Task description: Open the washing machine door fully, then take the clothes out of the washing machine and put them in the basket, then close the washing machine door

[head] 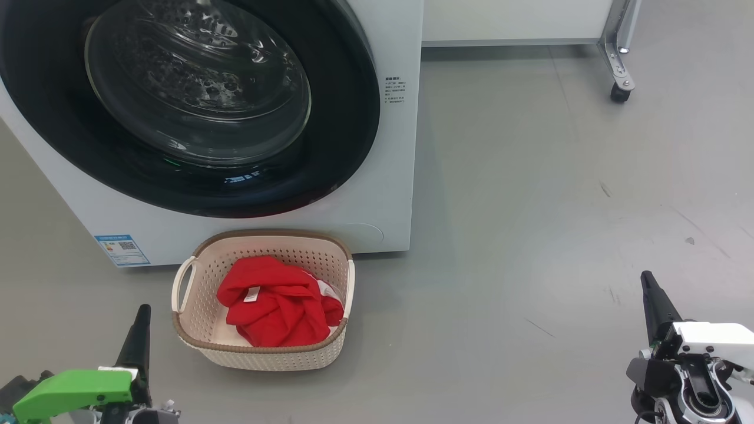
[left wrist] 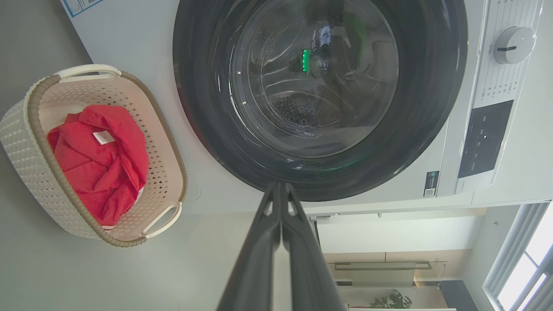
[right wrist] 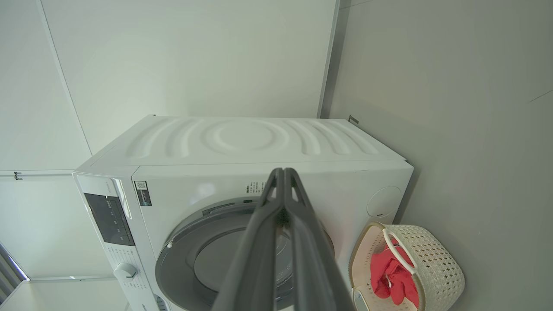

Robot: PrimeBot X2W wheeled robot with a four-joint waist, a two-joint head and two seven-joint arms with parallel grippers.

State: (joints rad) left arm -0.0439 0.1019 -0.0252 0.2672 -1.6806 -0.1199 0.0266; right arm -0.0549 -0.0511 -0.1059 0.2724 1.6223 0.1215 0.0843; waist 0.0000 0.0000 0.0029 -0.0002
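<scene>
The glossy black-rimmed washing machine door [head: 194,94], glass bowl bulging, sits shut in the white washing machine [head: 392,176]; crumpled red clothes [head: 274,306] lie in the perforated cream basket [head: 265,356] on the smooth grey floor [head: 530,206] at the machine's foot; the left gripper [head: 143,309] and right gripper [head: 647,277] are clenched, empty.

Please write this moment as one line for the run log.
washing machine door: closed | clothes: in basket | left gripper: shut, empty | right gripper: shut, empty
</scene>
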